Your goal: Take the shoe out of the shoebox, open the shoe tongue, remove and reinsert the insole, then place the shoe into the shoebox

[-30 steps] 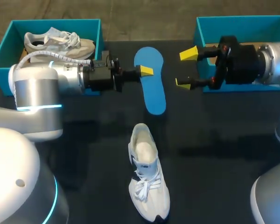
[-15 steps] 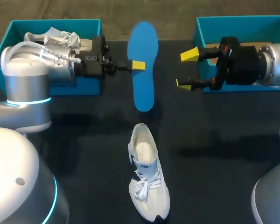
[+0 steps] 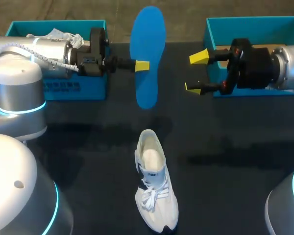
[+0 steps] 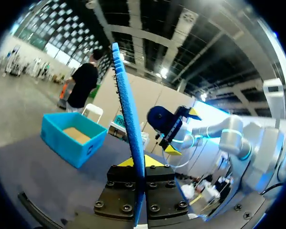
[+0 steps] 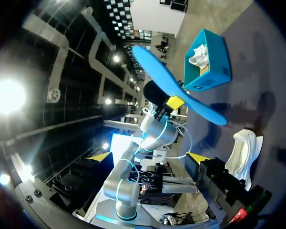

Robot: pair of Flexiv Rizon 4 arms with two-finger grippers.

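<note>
My left gripper (image 3: 142, 65) is shut on the edge of a blue insole (image 3: 147, 56) and holds it in the air over the back middle of the table. In the left wrist view the insole (image 4: 128, 114) stands edge-on, rising from between the gripper's (image 4: 139, 162) fingers. A white shoe (image 3: 154, 181) lies on the black table below, heel toward the insole, laces toward the front. My right gripper (image 3: 196, 72) is open and empty, to the right of the insole, in front of the right shoebox (image 3: 255, 24). From the right wrist view the insole (image 5: 176, 90) floats ahead of the open gripper (image 5: 148, 156), with the shoe (image 5: 243, 152) beside it.
A teal shoebox (image 3: 59, 88) at the back left holds a second light shoe (image 3: 63, 36); my left arm crosses over it. The right teal shoebox (image 4: 71, 140) shows a brown floor inside. Bare black tabletop lies on both sides of the white shoe.
My left arm has lifted the insole higher and drawn it toward the back, turning it more upright. The right arm and the shoe have stayed put.
</note>
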